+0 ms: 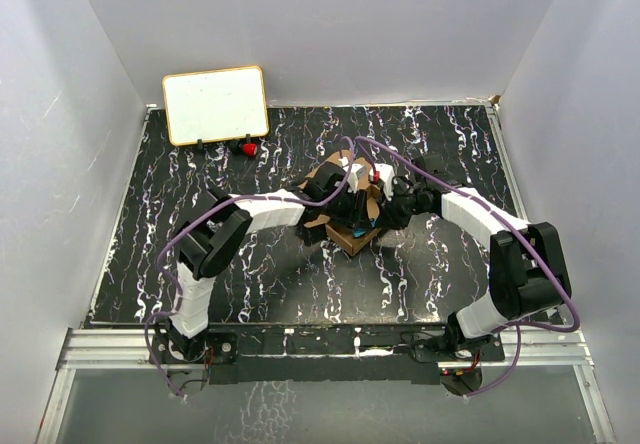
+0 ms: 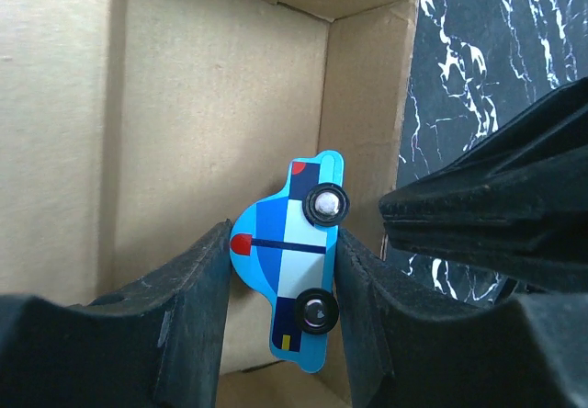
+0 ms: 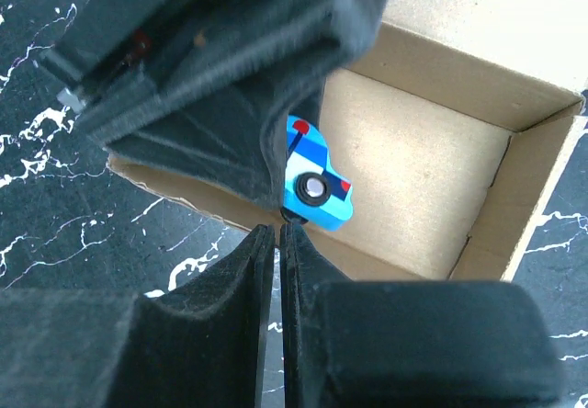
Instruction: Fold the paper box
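Open-topped box point(image 3: 413, 178) at middle of table point(image 1: 250, 274); thin brown card, judged light, stiff only along creases, walls easily bowed. Blue car point(image 2: 292, 261) held inside it by half-closed left claw point(image 2: 283, 243); right claw point(image 3: 278, 233) shut, apparently nipping near wall rim. Best hold: rim or flap edge close to a fold, gently; likely to skid unless pinned.

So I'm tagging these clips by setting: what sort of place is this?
Likely a robot lab cell: white walls box in a black marbled table, two arms are bolted to a metal rail, and a whiteboard leans behind.
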### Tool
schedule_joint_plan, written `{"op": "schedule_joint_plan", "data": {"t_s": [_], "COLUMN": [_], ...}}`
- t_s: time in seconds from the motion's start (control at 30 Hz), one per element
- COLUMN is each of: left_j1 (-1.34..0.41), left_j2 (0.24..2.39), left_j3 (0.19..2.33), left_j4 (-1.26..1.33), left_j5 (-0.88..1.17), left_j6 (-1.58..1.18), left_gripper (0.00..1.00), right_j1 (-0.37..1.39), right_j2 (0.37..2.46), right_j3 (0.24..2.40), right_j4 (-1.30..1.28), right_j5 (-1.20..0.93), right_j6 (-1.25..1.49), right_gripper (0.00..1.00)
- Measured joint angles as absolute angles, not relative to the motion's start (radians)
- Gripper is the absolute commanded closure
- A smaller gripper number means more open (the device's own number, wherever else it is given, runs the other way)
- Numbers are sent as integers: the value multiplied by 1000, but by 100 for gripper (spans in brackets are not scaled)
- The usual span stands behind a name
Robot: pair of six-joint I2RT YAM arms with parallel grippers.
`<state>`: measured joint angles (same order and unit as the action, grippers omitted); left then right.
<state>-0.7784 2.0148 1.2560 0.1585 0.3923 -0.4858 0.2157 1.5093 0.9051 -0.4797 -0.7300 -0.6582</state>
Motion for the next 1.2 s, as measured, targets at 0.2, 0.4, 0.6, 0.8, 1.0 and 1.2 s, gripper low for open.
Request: {"op": "schedule_joint_plan", "data": {"t_s": [0.2, 0.4, 0.6, 0.8, 1.0, 1.2], "left_j1": [-814, -821, -820, -820, -820, -785], "left_j2": [2026, 2026, 2019, 1949, 1756, 1496], "left_j3": [1296, 1310, 1309, 1274, 1139, 929], "left_j4": [96, 73, 65, 72, 129, 214], "left_j5": [331, 286, 241, 199, 136, 17], "left_j6": [-460, -447, -446, -437, -388, -372], "left_gripper": [56, 43, 41, 41, 30, 3], "right_j1": [214, 213, 211, 195, 193, 181], "right_j2": [1504, 1504, 1504, 1504, 1504, 1504], "right_j3": [905, 905, 905, 905, 905, 905], "right_j4": [-480, -483, -485, -493, -490, -489], "right_j5": [-732, -733, -738, -763, -794, -860], "right_j6": [-661, -662, -662, -657, -628, -595], "right_gripper": [86, 86, 86, 85, 83, 80]}}
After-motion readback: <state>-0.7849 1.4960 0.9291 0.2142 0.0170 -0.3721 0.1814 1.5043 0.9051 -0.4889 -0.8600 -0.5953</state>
